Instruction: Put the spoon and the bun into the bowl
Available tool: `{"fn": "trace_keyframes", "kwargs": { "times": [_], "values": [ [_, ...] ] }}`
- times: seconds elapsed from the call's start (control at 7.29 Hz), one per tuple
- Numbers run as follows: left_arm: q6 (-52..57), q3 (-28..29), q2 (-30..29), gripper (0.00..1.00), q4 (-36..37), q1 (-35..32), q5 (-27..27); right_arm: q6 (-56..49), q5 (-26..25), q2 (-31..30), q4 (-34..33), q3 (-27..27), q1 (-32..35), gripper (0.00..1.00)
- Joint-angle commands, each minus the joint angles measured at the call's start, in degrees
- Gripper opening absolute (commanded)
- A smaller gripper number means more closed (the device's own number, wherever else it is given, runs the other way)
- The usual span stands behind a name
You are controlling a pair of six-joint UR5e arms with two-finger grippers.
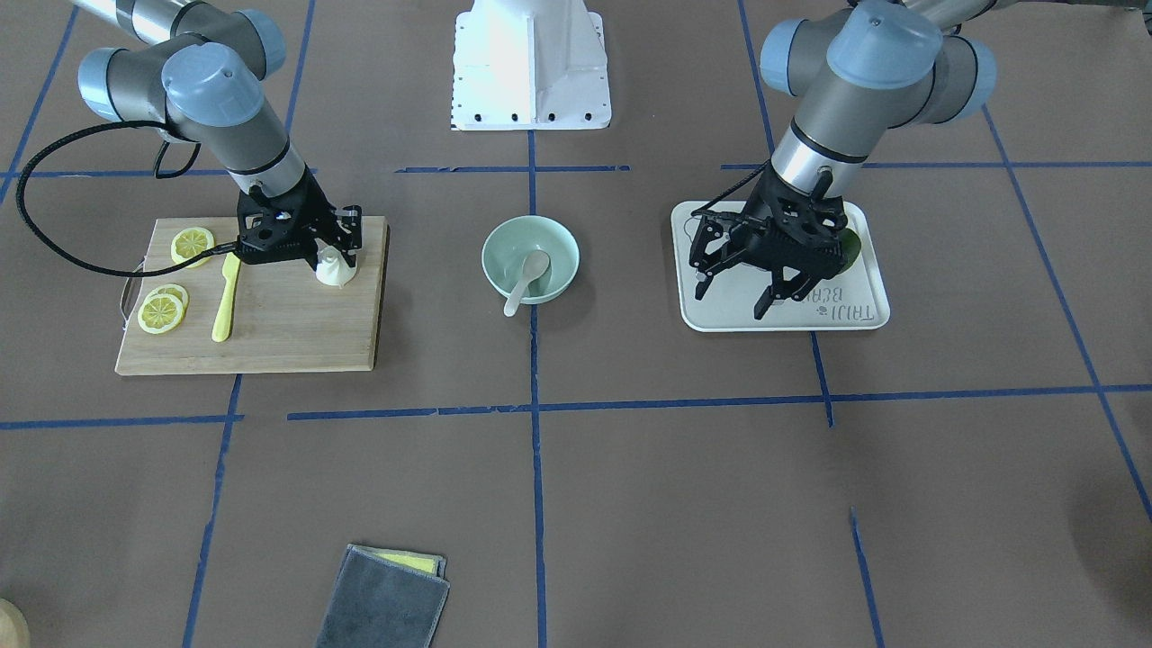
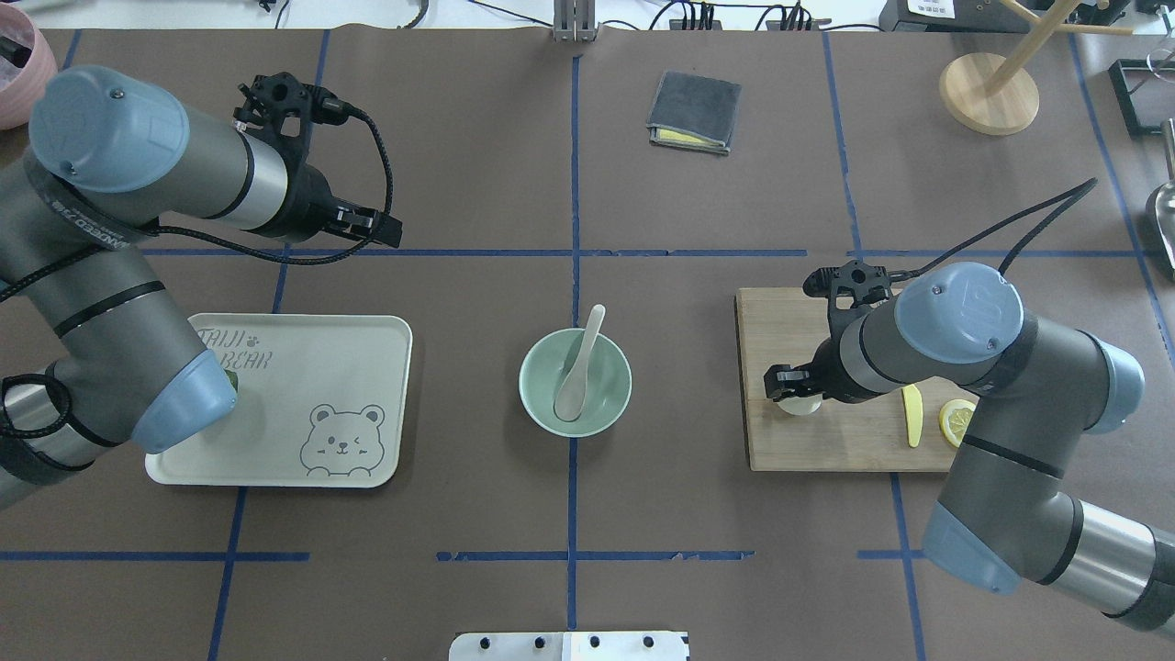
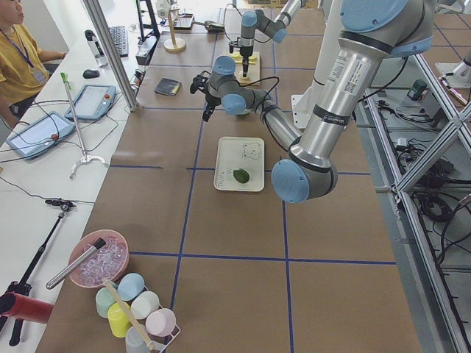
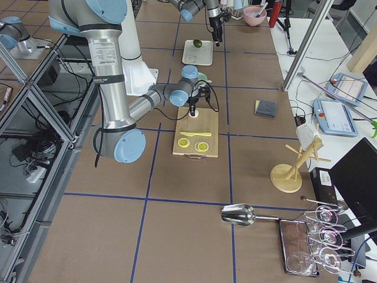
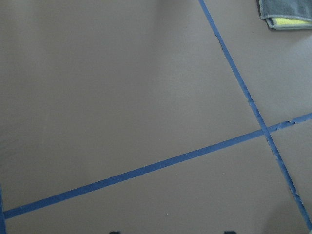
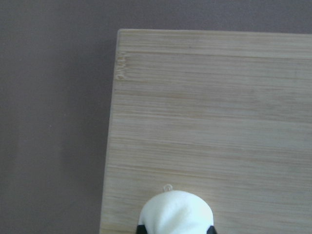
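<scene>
The pale spoon (image 1: 526,279) lies in the mint-green bowl (image 1: 562,245) at the table's middle, its handle over the rim; both show in the overhead view, spoon (image 2: 578,367) and bowl (image 2: 617,367). The white bun (image 1: 333,270) sits on the wooden cutting board (image 1: 297,333). My right gripper (image 1: 335,259) is down over the bun, with its fingers pressed on both sides of the bun (image 6: 175,212). My left gripper (image 1: 733,297) is open and empty, raised above the bare table just beyond the cream tray (image 1: 864,315).
A yellow knife (image 1: 225,297) and lemon slices (image 1: 162,310) lie on the board beside the bun. A dark green avocado (image 1: 850,247) sits on the tray. A folded grey cloth (image 2: 693,110) and a wooden stand (image 2: 989,92) are at the far side.
</scene>
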Motion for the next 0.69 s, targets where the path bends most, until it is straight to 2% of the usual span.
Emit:
{"fn": "trace_keyframes", "kwargs": {
  "times": [0.0, 0.14, 0.41, 0.55],
  "values": [
    [0.0, 0.06, 0.0, 0.77, 0.0, -0.09, 0.0, -0.03, 0.2, 0.22, 0.0, 0.51, 0.08, 0.16],
    [0.44, -0.37, 0.0, 0.77, -0.09, -0.7, -0.08, 0.05, 0.21, 1.0, 0.0, 1.21, 0.08, 0.18],
    [0.62, -2.92, 0.61, 0.77, 0.0, -2.64, -0.7, 5.72, 0.12, 10.81, -4.11, 0.52, -0.26, 0.2],
    [0.88, -4.15, 2.7, 0.77, -0.17, -3.08, -2.01, 8.64, 0.03, 14.6, -4.57, -0.18, -1.05, 0.23]
  ]
}}
